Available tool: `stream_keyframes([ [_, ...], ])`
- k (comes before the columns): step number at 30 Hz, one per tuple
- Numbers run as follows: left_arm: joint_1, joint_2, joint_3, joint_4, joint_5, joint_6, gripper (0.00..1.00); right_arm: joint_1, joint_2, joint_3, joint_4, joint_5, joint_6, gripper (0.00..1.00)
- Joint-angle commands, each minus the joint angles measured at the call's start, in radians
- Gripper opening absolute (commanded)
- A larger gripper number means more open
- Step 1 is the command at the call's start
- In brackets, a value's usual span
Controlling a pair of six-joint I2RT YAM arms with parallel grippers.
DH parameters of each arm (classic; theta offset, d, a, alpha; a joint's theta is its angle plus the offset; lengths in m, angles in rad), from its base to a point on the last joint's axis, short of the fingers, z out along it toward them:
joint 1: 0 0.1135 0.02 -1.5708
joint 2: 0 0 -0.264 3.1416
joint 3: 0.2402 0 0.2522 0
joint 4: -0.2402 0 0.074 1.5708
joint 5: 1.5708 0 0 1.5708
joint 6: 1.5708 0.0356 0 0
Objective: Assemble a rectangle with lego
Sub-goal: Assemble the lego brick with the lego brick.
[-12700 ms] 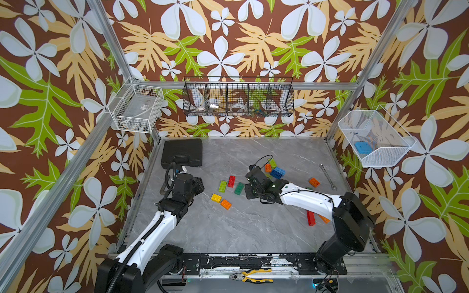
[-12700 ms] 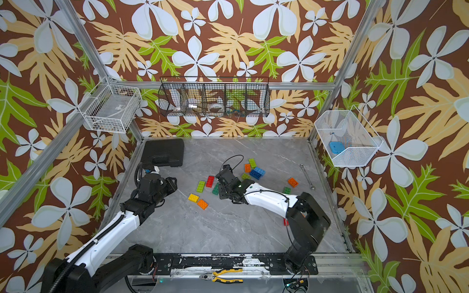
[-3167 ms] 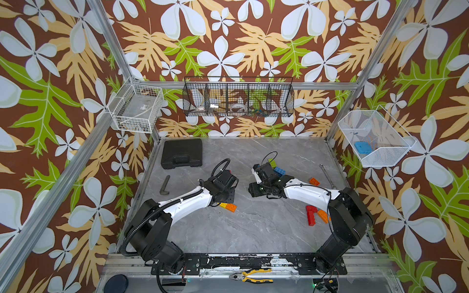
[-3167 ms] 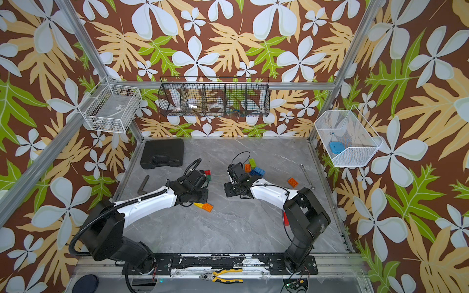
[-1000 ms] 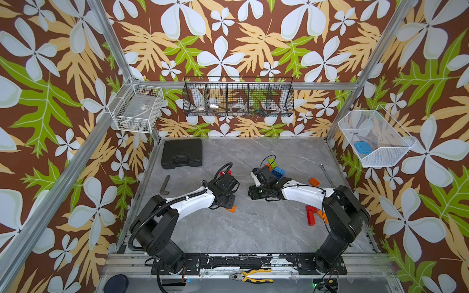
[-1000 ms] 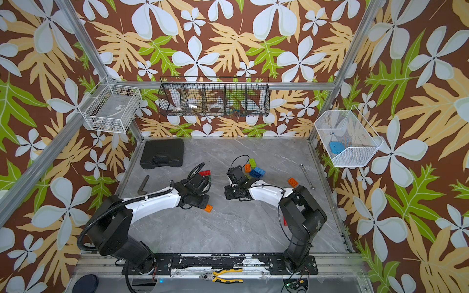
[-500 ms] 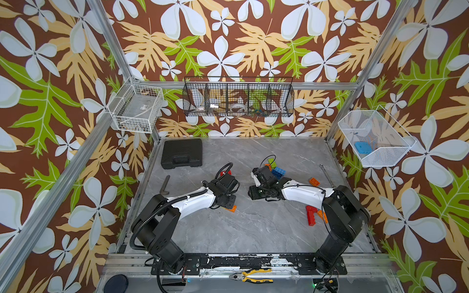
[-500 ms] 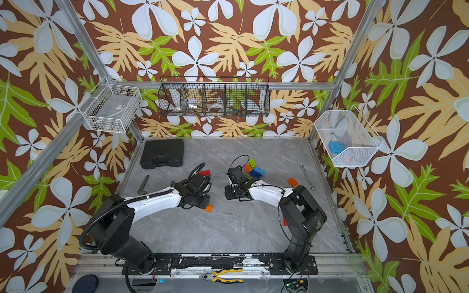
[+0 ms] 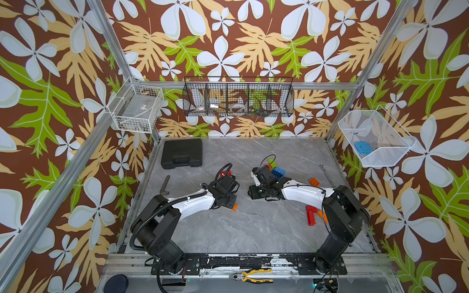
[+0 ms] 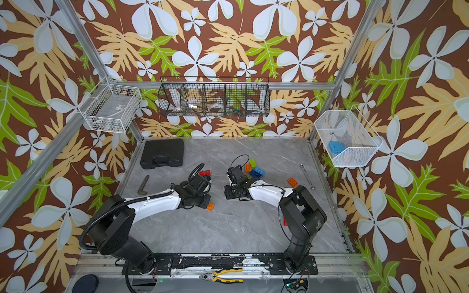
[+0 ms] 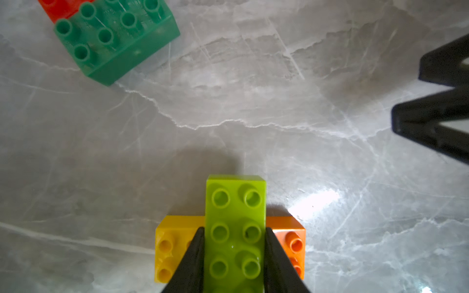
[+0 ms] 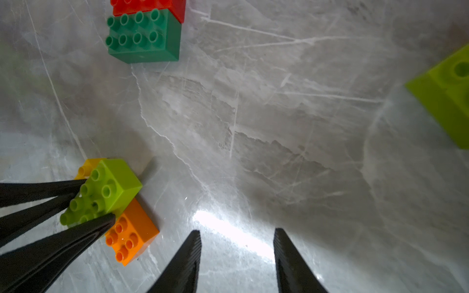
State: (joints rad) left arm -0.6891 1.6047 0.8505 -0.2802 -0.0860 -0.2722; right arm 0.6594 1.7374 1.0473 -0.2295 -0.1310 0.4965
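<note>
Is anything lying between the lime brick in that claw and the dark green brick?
Nothing: the left wrist view shows only bare marble tabletop between the lime brick and the dark green brick.

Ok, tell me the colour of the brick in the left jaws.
That brick is lime green; left wrist view shows it best.

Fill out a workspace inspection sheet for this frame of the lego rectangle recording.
Surface: grey marble table, glare patch, no spill seen.
Job's things: lime brick lies across a yellow brick and an orange brick; dark green brick against a red brick; loose bricks behind the right arm and by its base.
Clutter: black case, bent metal key, wrench, pliers on the front rail.
Grippers: left gripper shut on the lime brick; right gripper open, empty.
Cables: corrugated hose along the left arm; thin loops at both wrists.
Surroundings: white wire basket, black wire basket, white mesh basket on floral walls.
</note>
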Motion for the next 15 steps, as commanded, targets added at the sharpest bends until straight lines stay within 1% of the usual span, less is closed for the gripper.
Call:
stream_keyframes([
  [1,0.000,0.017,-0.032,-0.098,0.023,-0.018,0.00,0.002,-0.001,0.000,0.002,-0.001,0.006,0.46],
  [8,0.000,0.030,-0.086,-0.067,0.038,-0.015,0.00,0.005,0.004,0.019,0.001,-0.002,0.008,0.46],
  [15,0.000,0.069,-0.096,-0.060,0.047,-0.009,0.00,0.005,-0.001,0.019,0.000,0.002,0.007,0.46],
])
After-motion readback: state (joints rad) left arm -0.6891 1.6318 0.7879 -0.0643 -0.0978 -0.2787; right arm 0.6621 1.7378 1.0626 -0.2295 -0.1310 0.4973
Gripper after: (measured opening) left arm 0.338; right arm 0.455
